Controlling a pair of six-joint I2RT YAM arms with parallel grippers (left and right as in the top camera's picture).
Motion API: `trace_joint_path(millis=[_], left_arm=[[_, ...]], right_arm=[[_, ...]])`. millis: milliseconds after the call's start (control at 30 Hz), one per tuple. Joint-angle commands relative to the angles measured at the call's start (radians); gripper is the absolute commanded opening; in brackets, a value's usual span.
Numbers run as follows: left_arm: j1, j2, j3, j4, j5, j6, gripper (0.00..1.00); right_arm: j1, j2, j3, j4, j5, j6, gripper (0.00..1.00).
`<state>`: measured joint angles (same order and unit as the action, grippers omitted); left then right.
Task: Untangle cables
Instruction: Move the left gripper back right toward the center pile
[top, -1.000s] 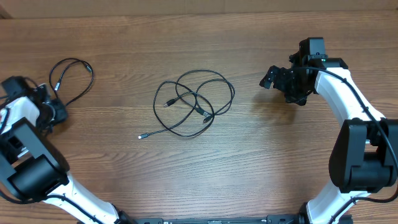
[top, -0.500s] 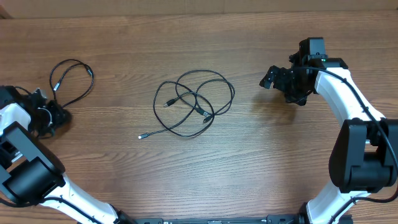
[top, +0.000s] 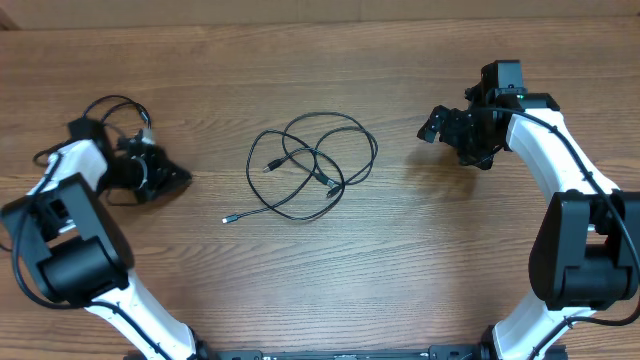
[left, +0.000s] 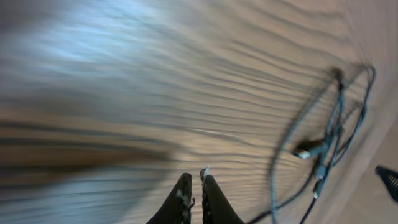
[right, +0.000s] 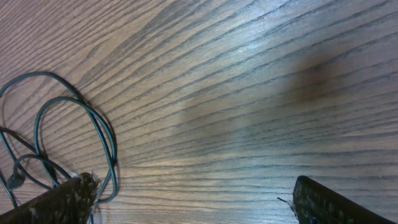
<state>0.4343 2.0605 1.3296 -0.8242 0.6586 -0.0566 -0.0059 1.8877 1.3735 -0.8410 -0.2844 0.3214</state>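
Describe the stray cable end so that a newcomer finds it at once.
On the wooden table, find the knot of thin black cables at its centre. In the overhead view, one strand runs out from its lower left to a small pale-tipped plug. The other plug ends lie inside the loops, while this one sits alone on bare wood.

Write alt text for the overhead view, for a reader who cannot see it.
A loose tangle of thin black cables lies at the centre of a wooden table. The left tool, shut, sits near a separate cable loop; the right tool is open and empty on the tangle's other side.
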Motion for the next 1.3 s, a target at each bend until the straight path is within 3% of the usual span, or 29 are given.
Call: trace_joint_path(millis=[0, 167, 233, 300, 400, 600, 733, 800, 833, 933, 967, 1067, 1167, 1267], left_arm=[[-0.119, -0.159, 0.003, 0.002, -0.05, -0.066, 0.1], [-0.292, -0.214, 0.003, 0.055, -0.079, -0.101, 0.1], [-0.341, -0.212, 0.003, 0.067, -0.074, -0.116, 0.15], [-0.41, -0.212, 0.003, 0.069, -0.084, -0.116, 0.04], [-0.483, -0.209, 0.003, 0.073, -0.125, -0.116, 0.04], [-0.6, -0.209, 0.002, 0.035, -0.358, -0.148, 0.05], [-0.656, -0.209, 0.002, -0.011, -0.639, -0.279, 0.06], [-0.665, -0.209, 0.002, -0.048, -0.789, -0.407, 0.15], [-0.661, -0.209, 0.002, -0.071, -0.828, -0.466, 0.17], [-0.61, -0.209, 0.002, -0.103, -0.794, -0.475, 0.17], [-0.595, -0.209, 0.002, -0.108, -0.786, -0.475, 0.16], [-0.551, -0.209, 0.002, -0.109, -0.755, -0.475, 0.15], [-0.51, -0.209, 0.002, -0.103, -0.712, -0.476, 0.15], [-0.468, -0.209, 0.002, -0.1, -0.698, -0.476, 0.22]], right_arm=[[0.0, -0.012, -0.008, 0.002, -0.005, 0.004, 1.0], [0.0, -0.012, -0.008, 0.002, -0.005, 0.004, 1.0], [0.0, -0.012, -0.008, 0.002, -0.005, 0.004, 1.0], [0.0, -0.012, -0.008, 0.002, -0.005, 0.004, 1.0], [0.0, -0.012, -0.008, 0.002, -0.005, 0.004, 1.0], [0.0, -0.012, -0.008, 0.002, -0.005, 0.004, 1.0], [0.0, -0.012, -0.008, 0.002, -0.005, 0.004, 1.0], [0.0, -0.012, -0.008, 0.004, -0.023, 0.027, 1.0], [0.0, -0.012, -0.008, 0.005, -0.045, 0.052, 1.0], [0.002, -0.012, -0.008, 0.024, -0.24, 0.075, 1.0], [0.008, -0.012, -0.008, 0.032, -0.293, 0.075, 0.96], [0.052, -0.012, -0.008, 0.043, -0.34, 0.075, 0.53], [0.124, -0.012, -0.009, 0.051, -0.338, 0.075, 0.24], [0.231, -0.012, -0.013, 0.102, -0.325, 0.076, 0.19]])
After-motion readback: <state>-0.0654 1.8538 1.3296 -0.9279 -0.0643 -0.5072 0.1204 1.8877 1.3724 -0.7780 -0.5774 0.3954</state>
